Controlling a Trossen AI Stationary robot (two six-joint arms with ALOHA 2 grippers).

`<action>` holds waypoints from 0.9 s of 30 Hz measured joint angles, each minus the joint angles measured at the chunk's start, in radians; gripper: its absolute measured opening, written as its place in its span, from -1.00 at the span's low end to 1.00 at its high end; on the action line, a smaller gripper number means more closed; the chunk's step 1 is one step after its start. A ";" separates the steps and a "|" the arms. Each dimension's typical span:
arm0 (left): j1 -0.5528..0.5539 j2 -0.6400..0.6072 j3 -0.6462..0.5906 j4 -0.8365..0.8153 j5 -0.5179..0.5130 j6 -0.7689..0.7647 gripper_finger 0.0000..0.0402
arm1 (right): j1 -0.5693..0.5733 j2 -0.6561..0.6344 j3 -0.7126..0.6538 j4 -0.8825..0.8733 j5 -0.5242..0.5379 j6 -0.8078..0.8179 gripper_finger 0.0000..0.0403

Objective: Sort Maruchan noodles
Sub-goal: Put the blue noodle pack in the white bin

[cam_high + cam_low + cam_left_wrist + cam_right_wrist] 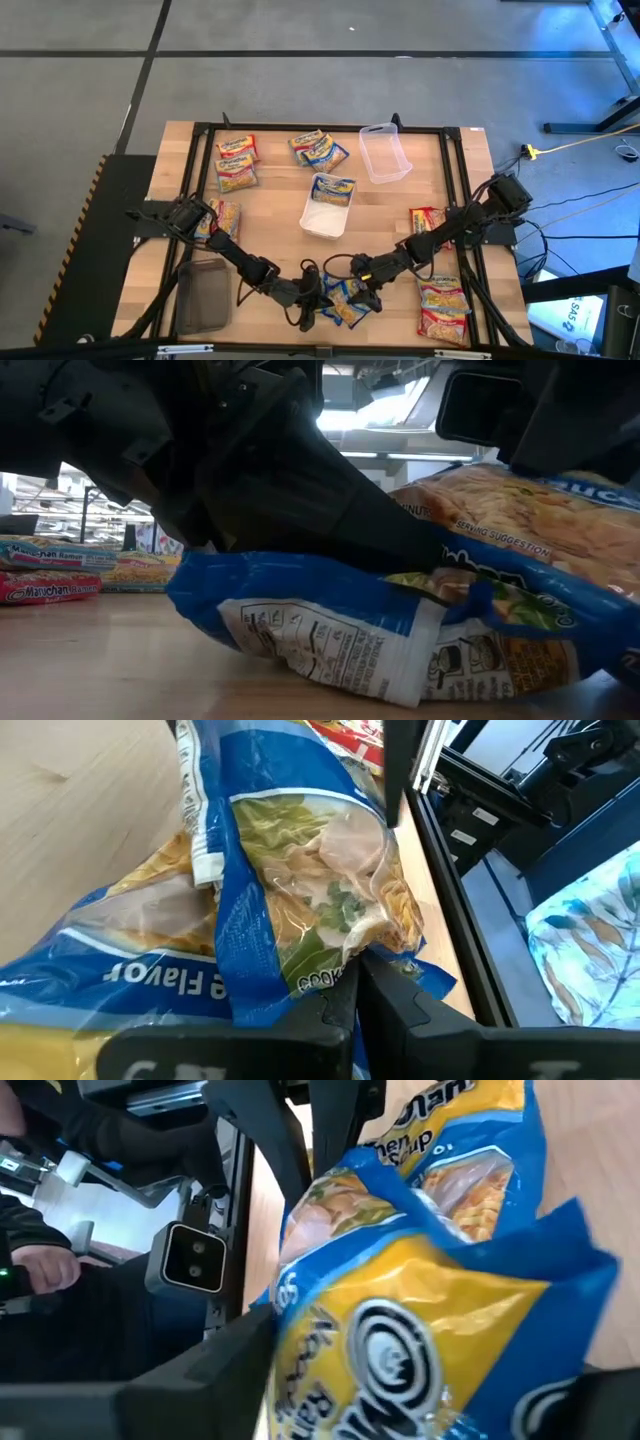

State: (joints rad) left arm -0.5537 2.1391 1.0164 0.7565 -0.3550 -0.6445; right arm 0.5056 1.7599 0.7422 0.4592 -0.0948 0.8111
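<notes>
Two blue-bordered Maruchan packets (345, 303) lie heaped near the table's front edge, between my two grippers. The lower packet (330, 625) rests on the wood with its printed back showing. My left gripper (312, 298) comes in from the left and is shut on a blue packet (300, 910). From the right, my right gripper (368, 288) stands open, one finger on each side of a yellow-and-blue packet (420, 1330). Other packets lie spread over the table. My left gripper pinches the blue packet's crimped end (345, 970) between its two fingers (400, 1010). It comes slanting down from the table's left. The packet bulges up ahead of the fingers, and its lower part lies on the table. Whether my right gripper touches its packet, I cannot tell.
A white tray (322, 222) at mid-table holds a blue packet. A clear tub (385, 152) stands behind it. Orange packets (237, 162) lie at far left, blue ones (320, 150) at far centre, red ones (428, 218) at right, more (443, 305) at near right. A dark tray (203, 295) sits near left.
</notes>
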 joint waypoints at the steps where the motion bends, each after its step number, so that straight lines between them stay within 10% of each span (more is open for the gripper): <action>1: 0.000 0.000 0.000 0.000 0.001 0.000 -0.98 | 0.000 0.000 0.000 -0.002 0.000 0.002 0.09; 12: -0.006 -0.019 -0.001 -0.019 0.056 0.001 -0.98 | -0.001 -0.022 0.002 -0.043 -0.079 -0.005 -0.57; 27: -0.045 -0.226 0.000 -0.425 0.068 0.061 -0.98 | -0.001 -0.191 0.003 -0.232 -0.102 -0.035 -0.61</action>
State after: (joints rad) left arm -0.5988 1.9131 1.0160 0.3318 -0.2872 -0.5830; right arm 0.5045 1.5690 0.7452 0.2268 -0.1967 0.7760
